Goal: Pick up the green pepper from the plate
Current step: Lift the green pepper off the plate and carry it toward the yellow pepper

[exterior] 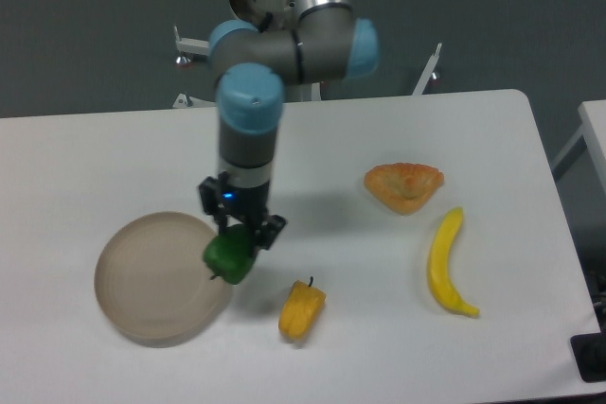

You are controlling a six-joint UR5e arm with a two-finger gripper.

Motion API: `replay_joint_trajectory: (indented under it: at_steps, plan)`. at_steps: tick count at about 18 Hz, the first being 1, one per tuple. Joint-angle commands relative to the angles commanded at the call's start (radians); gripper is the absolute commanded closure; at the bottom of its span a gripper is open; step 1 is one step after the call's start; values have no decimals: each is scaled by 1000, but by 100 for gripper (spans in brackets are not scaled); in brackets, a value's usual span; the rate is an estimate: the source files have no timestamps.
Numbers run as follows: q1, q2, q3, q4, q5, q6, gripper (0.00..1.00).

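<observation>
The green pepper hangs in the air at the right rim of the plate, off the dish's surface. My gripper is shut on the pepper from above, its fingers partly hidden by the fruit. The beige round plate lies at the front left of the table with nothing on it.
A yellow pepper lies just right of and below the held pepper. A banana and a croissant-like pastry lie at the right. The arm's base stands at the table's back edge.
</observation>
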Motion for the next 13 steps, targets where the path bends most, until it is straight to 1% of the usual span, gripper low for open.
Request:
replay_joint_trajectory:
  at_steps: [2,5,7,13]
  plan:
    - [8,-6,17,-21,51,41,76]
    - [31,-23,41,-25,57,78,76]
    - [48,-21,40,-25,57,97,76]
    - [63,-17,35,-25,57,121,76]
